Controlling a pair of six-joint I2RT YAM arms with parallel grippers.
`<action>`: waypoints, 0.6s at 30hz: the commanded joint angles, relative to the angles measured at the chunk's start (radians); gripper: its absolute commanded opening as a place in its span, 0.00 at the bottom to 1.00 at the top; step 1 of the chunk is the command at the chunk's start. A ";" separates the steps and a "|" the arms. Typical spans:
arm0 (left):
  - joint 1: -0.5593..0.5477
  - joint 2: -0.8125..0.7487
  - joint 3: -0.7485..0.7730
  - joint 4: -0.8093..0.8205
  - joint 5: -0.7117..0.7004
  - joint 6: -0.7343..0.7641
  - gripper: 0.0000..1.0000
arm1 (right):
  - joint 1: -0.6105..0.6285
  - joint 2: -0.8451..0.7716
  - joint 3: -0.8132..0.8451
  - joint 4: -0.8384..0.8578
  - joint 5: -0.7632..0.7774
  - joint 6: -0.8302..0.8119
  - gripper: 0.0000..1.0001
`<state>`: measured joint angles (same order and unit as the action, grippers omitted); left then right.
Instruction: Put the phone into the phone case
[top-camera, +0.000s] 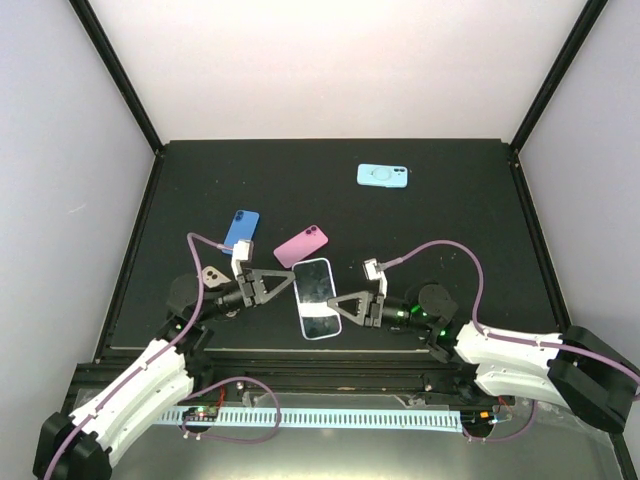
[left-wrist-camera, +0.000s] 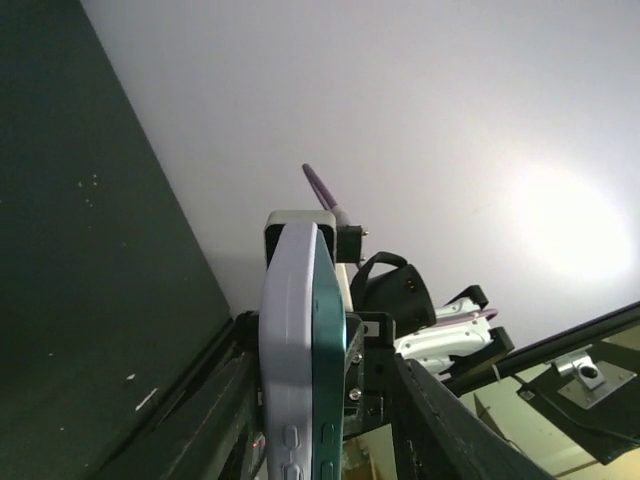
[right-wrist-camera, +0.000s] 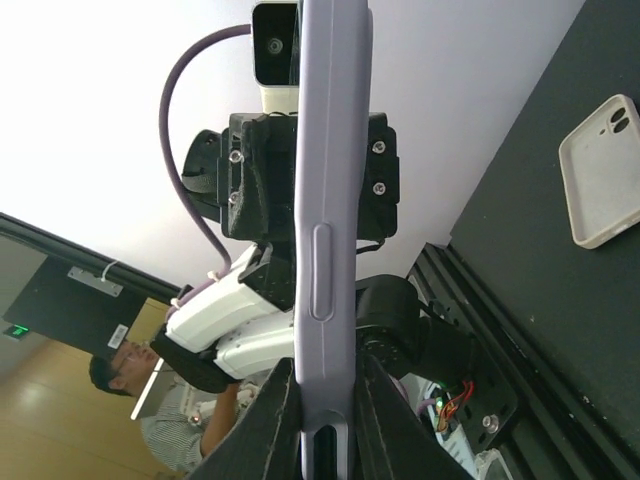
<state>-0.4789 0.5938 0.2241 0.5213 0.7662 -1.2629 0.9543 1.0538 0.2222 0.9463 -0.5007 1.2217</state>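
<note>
Lavender case (left-wrist-camera: 285, 350) with the phone (left-wrist-camera: 327, 372) only partly in it sat between both arms near the table's (top-camera: 450, 220) front edge. Left hand (top-camera: 292, 283) was clamped on one long side, right hand (top-camera: 333, 308) on the other.

A pink thing (top-camera: 301, 245) and a blue thing (top-camera: 241, 229) lie just behind the phone (top-camera: 317, 298) — that way is crowded. A pale case (top-camera: 212, 276) sits left of them. The table's (top-camera: 470, 230) right side is open — one light blue case (top-camera: 383, 176) far back.
</note>
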 joint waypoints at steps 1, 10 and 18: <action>0.002 -0.032 -0.014 0.104 -0.021 -0.059 0.37 | 0.006 -0.016 -0.014 0.175 -0.015 0.035 0.12; 0.003 -0.017 0.032 -0.004 -0.014 0.010 0.02 | 0.006 -0.013 0.002 0.133 -0.021 0.021 0.18; 0.004 -0.015 0.086 -0.142 0.003 0.082 0.08 | 0.006 -0.002 0.025 0.120 -0.019 0.027 0.12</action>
<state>-0.4770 0.5781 0.2596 0.4244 0.7525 -1.2201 0.9543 1.0576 0.2070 0.9943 -0.5228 1.2579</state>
